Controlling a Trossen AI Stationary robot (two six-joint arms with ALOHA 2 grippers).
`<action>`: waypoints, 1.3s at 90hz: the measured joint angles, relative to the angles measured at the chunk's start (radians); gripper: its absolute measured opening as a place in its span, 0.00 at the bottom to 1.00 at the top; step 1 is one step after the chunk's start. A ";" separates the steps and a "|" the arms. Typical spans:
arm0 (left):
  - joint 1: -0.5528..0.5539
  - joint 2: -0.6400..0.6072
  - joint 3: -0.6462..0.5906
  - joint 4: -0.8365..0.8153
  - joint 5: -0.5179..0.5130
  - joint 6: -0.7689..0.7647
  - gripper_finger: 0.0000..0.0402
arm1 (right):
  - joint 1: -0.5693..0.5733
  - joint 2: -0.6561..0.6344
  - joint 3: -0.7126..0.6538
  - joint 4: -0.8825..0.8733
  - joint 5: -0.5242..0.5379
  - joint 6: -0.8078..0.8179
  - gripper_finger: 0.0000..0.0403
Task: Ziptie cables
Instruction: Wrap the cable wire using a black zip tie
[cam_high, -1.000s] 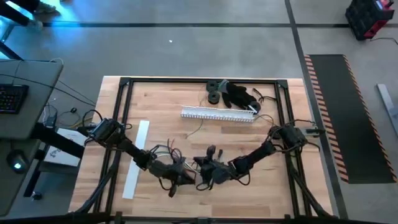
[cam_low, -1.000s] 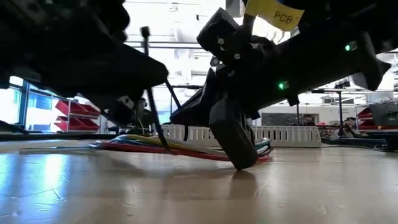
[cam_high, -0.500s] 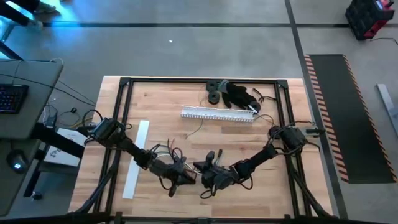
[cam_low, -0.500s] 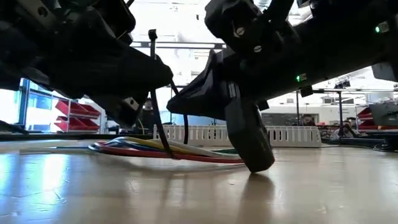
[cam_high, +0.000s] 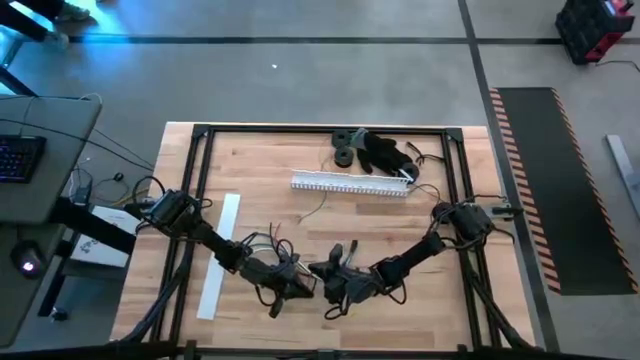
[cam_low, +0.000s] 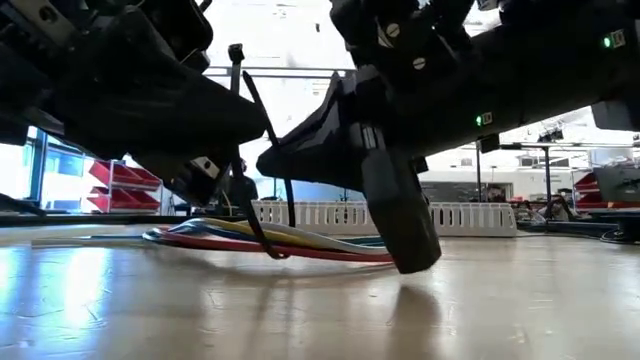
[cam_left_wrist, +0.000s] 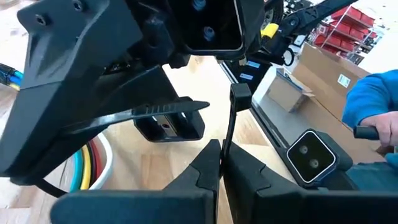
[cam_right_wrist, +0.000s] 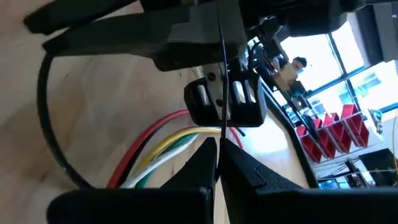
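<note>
Both grippers pinching the zip tie (cam_low: 262, 170) over the cables (cam_low: 280, 240)

Left gripper (cam_left_wrist: 221, 163) and right gripper (cam_right_wrist: 217, 152) look clamped on it; feed the tail into the head slowly, I think.

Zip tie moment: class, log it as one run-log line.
left tool: shut on zip tie | right tool: shut on zip tie | cables: on table, tie looped around

A long white slotted duct (cam_high: 352, 185) lies on the wooden worktop (cam_high: 270, 170). Black round parts (cam_high: 347, 146) sit just behind it. A white strip (cam_high: 219, 256) lies at the left.
</note>
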 joint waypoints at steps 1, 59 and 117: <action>0.000 0.000 0.000 0.000 0.000 0.000 0.00 | -0.001 0.000 0.000 0.000 0.000 0.001 0.00; 0.000 0.000 0.000 -0.001 0.016 0.000 0.00 | -0.004 -0.002 0.002 0.022 0.004 -0.100 0.00; 0.000 0.000 0.000 -0.001 0.015 0.000 0.00 | 0.004 -0.003 0.002 0.046 0.007 -0.191 0.00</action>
